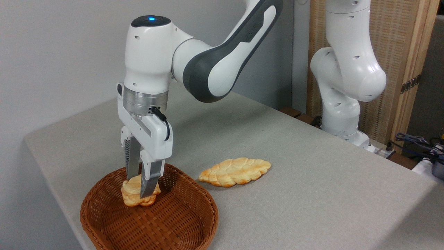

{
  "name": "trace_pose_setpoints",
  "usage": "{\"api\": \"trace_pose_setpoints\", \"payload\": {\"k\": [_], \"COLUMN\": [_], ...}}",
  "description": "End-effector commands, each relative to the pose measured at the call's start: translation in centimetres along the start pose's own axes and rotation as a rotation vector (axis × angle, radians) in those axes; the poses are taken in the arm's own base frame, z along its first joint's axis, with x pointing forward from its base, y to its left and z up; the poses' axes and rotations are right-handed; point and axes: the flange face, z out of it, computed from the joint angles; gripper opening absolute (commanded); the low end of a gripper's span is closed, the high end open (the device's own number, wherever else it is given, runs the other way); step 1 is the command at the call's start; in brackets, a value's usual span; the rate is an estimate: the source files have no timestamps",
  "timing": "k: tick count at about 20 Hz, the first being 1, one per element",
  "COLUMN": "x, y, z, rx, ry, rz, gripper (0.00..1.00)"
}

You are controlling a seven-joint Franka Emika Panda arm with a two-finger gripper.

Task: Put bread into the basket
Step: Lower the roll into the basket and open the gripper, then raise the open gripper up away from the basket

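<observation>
Right under the jaws sits the basket (194, 222), and the gripper (140, 189) is squeezing the bread (133, 194) low inside it, so only letting go is left, while the long loaf (235, 171) lies off to the side.

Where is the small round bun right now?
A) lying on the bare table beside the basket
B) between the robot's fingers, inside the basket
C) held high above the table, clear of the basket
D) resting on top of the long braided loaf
B: the bun sits between the fingers of the gripper, down within the rim of the wicker basket, while the braided loaf lies apart on the table.
</observation>
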Motion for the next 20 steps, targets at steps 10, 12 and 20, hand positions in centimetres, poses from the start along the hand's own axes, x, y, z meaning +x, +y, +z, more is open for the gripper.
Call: {"api": "trace_pose_setpoints", "payload": {"k": [10, 12, 20], "x": [0.4, 0.0, -2.7], "y": [-0.1, 0.3, 1.4], "z": [-5.6, -7.1, -11.0], "rx": [0.02, -0.001, -0.108], "ry": [0.073, 0.058, -0.048], "rz": [-0.062, -0.078, -0.093], "gripper": [1.0, 1.0, 1.0]}}
